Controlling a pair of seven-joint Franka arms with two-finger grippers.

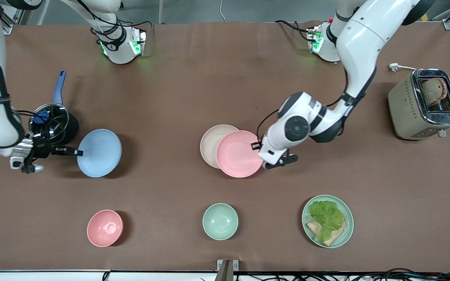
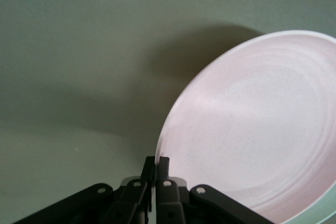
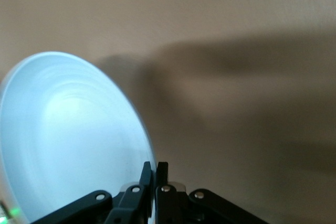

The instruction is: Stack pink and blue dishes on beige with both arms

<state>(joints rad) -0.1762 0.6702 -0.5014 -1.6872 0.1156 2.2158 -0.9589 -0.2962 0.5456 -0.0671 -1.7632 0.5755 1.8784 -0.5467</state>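
Nearest the front camera, a row: pink bowl (image 1: 105,228) twd the right arm's end, green bowl (image 1: 220,221) mid-table, green plate (image 1: 327,221) w/ lettuce (image 1: 325,217) and bread (image 1: 328,234) twd the left arm's end.

Farther up, the pink plate (image 1: 238,153) is held tilted, overlapping the beige plate (image 1: 214,142), which lies on the table (image 1: 193,89) mid-way betw. the arms; whether the two touch can't be told. Left gripper (image 1: 259,147) pinches the pink plate's rim at the edge twd the left arm's end; in the left wrist view its fingers (image 2: 156,171) are clamped on that rim (image 2: 163,145).

Blue plate (image 1: 100,153), also tilted, is held over the table twd the right arm's end. Right gripper (image 1: 77,152) grips its rim, fingers (image 3: 155,174) closed on the edge.

Just beside that gripper, farther from the camera: black pot (image 1: 53,121) w/ glass lid and blue handle (image 1: 59,86). Toaster (image 1: 424,103) w/ bread in it sits at the left arm's end.
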